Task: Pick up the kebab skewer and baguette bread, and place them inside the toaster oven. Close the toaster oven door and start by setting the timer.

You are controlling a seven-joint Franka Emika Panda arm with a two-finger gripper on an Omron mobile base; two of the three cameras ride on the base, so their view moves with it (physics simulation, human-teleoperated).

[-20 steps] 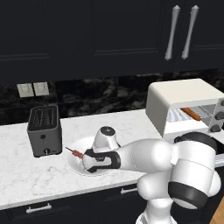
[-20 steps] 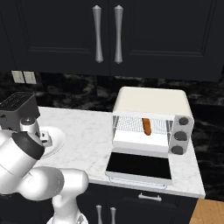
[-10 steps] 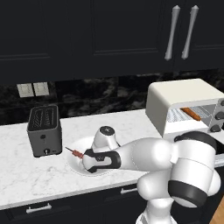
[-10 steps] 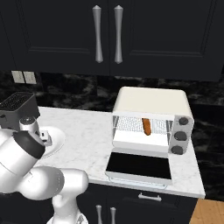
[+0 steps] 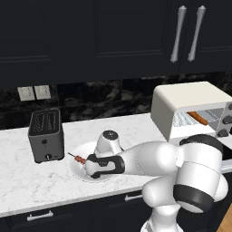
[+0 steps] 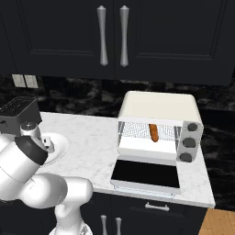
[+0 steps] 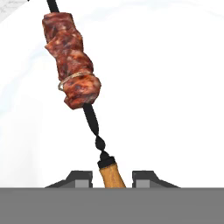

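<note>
You are at the pickup of the kebab skewer (image 7: 74, 70); the baguette bread (image 6: 153, 132) already lies on the rack inside the toaster oven (image 6: 158, 128), whose toaster oven door (image 6: 146, 173) hangs open. The skewer lies on the white plate (image 5: 77, 168) near the tabletop's front edge, just beside the dark toaster (image 5: 45, 135). Your claw (image 7: 112, 178) is low over the plate, its fingers narrowed around the orange end piece; I cannot tell whether they are gripping it yet. The skewer's long axis runs straight away from the claw, dark tip pointing toward the toaster. Next, confirm the grip, lift level, then carry it right to the rack.
</note>
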